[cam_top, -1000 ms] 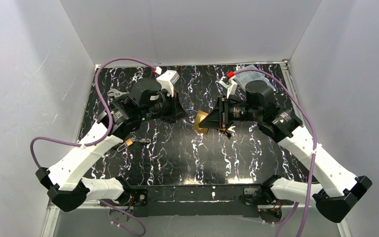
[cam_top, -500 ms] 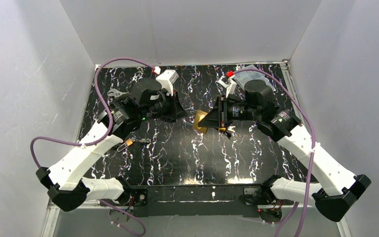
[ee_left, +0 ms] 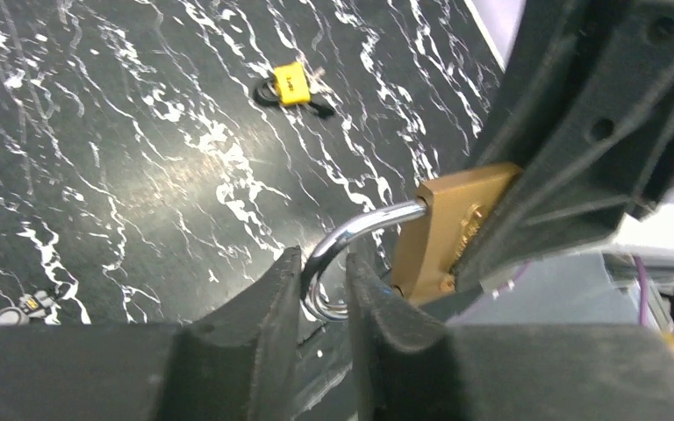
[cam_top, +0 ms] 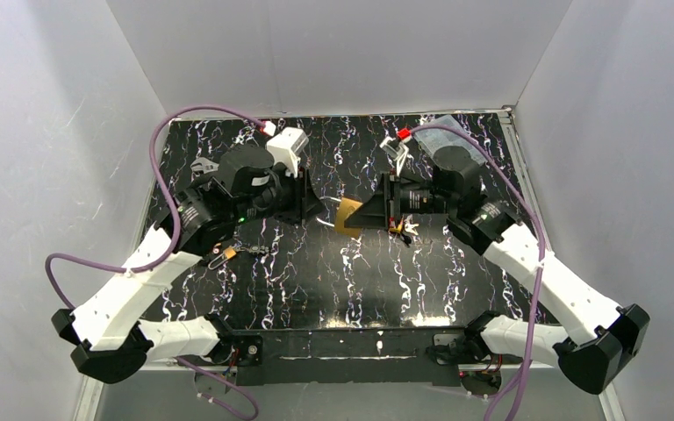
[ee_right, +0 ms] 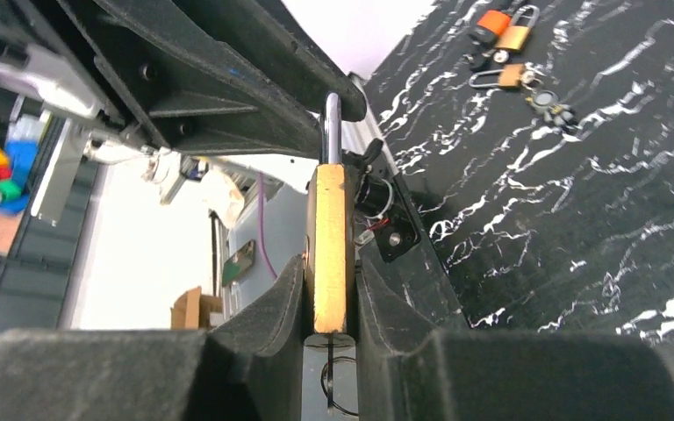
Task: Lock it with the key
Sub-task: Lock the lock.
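lock: a small padlock (cam_top: 347,217) held in the air over the middle of the table (cam_top: 360,289), a little toward the far edge, between the two grippers.
shackle: the thin silver bow (ee_left: 351,230) points left. It looks hard, polished and likely slippery, so it is a poor place to hold against twisting.
body: the squarish brass block (ee_left: 452,230) looks stiff, dense for its size and not fragile. Its flat faces are the best place to grip.
key: I cannot make it out for certain. A thin wire ring (ee_right: 338,396) hangs under the lock's base between the right fingers and may carry it. It would be light, thin and easy to drop, so best pinched by its flat head.
left arm: it (cam_top: 140,281) reaches from the near-left corner toward the middle, wrist turned sideways.
left gripper: its (ee_left: 322,260) fingers stand slightly apart on either side of the shackle's bend. Whether they press on it I cannot tell.
right gripper: its (ee_right: 329,265) fingers are clamped on the broad faces of the brass body, shackle pointing away from the wrist.
right arm: it (cam_top: 544,272) reaches from the near-right corner, its wrist level and facing the left gripper.
spare padlocks: one (cam_top: 218,257) lies near the left edge. A yellow one (ee_left: 291,83) lies on the table under the right wrist.
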Controlling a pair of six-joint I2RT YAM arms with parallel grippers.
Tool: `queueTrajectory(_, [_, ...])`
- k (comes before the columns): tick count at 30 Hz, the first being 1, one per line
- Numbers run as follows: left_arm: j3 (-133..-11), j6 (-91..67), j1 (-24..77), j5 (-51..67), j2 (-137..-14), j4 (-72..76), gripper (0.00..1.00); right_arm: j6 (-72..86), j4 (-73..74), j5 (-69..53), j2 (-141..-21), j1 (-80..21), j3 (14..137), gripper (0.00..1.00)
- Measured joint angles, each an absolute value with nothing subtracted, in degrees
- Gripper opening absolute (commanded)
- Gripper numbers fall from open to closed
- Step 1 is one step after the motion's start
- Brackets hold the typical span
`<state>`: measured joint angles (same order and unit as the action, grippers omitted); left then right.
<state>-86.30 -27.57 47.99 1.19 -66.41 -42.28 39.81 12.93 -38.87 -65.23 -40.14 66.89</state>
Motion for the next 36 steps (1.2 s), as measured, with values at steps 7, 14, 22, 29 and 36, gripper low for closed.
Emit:
queueTrajectory(7, [-86.8, -24.6, 46.7, 13.6, -62.8, -44.6, 0.36, 43.6, -4.3, -47.6, -60.4, -39.1, 56.5, 0.01])
queueTrajectory(14, [-86.9, -24.7, 44.4, 24.4, -61.7, -41.0, 0.32, 47.4, -11.1, -50.2, -55.9, -37.8, 53.4, 0.01])
queueTrajectory(22, [-86.8, -26.9, 43.4, 30.8, -62.2, -37.2, 0.24, 51.7, -16.7, -52.6, -54.2, -36.4, 52.6, 0.01])
queueTrajectory(29, [-86.8, -28.6, 42.9, 33.9, -62.8, -35.8, 0.11, 53.2, -18.7, -53.1, -53.6, -36.0, 52.6, 0.01])
queueTrajectory(36, [-86.9, -29.6, 42.5, 34.3, -63.5, -35.7, 0.00, 52.6, -18.6, -54.1, -53.7, -35.7, 52.6, 0.52])
